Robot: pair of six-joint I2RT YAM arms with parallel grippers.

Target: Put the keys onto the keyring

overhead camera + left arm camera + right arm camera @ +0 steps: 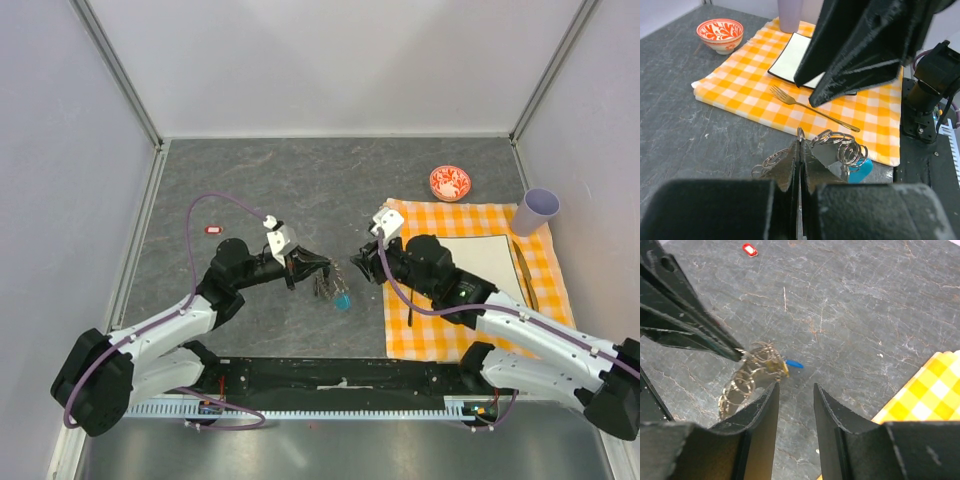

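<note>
Nearest me, my left gripper (298, 266) is pressed together on a link of the keyring (332, 280). The keyring's chain loops are bunched just beside the orange checked cloth (430, 345). My right gripper (364, 262) is spread and empty, near the bunch. What looks like a blue key (794, 363) sits against the loops, but I cannot tell whether it is threaded. No other keys show clearly, so I judge the threading unfinished. Farther off, a small red tag (213, 230) lies alone on the desk (300, 190).
</note>
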